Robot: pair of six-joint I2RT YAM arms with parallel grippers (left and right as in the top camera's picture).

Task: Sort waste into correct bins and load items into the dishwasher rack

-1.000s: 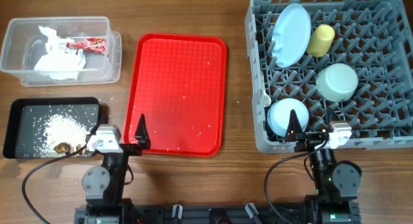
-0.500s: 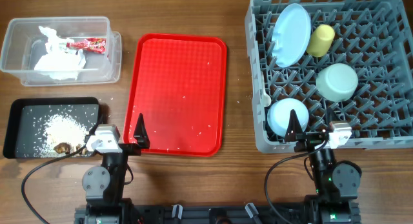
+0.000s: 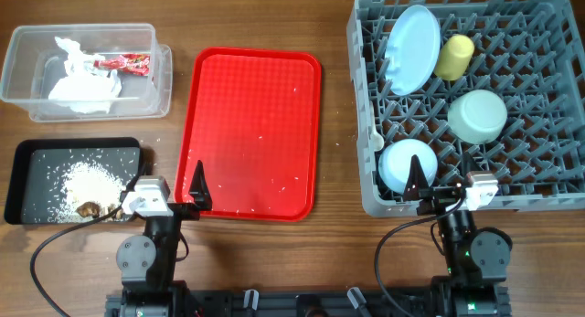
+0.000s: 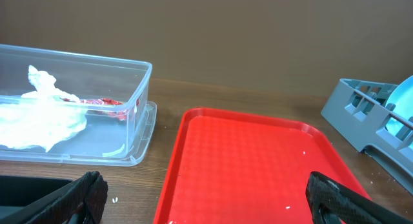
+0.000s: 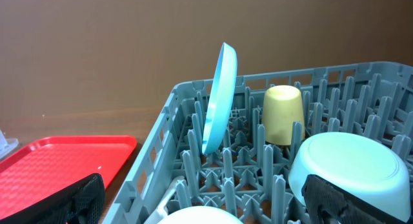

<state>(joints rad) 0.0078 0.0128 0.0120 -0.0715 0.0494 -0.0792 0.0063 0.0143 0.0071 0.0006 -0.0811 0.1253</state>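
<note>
The grey dishwasher rack (image 3: 362, 98) holds an upright pale blue plate (image 3: 411, 50), a yellow-green cup (image 3: 454, 56), an upturned pale green bowl (image 3: 477, 115) and a pale blue bowl (image 3: 408, 164). A white utensil handle (image 3: 377, 139) lies by its left wall. The clear tub (image 3: 82, 27) contains the crumpled napkin (image 3: 82, 87) and the red-and-white wrapper (image 3: 123, 64). Rice with brown lumps (image 3: 90, 182) lies in the black tray (image 3: 35, 196). My left gripper (image 3: 168, 185) is open over the red tray's near left corner. My right gripper (image 3: 445, 176) is open at the rack's near edge, beside the blue bowl.
The flat red serving tray (image 3: 256, 107) lies mid-table with a few stray rice grains on it. In the left wrist view the tub (image 4: 139, 101) is far left and the rack (image 4: 361, 117) far right. The right wrist view faces the plate (image 5: 219, 101) and cup (image 5: 282, 114).
</note>
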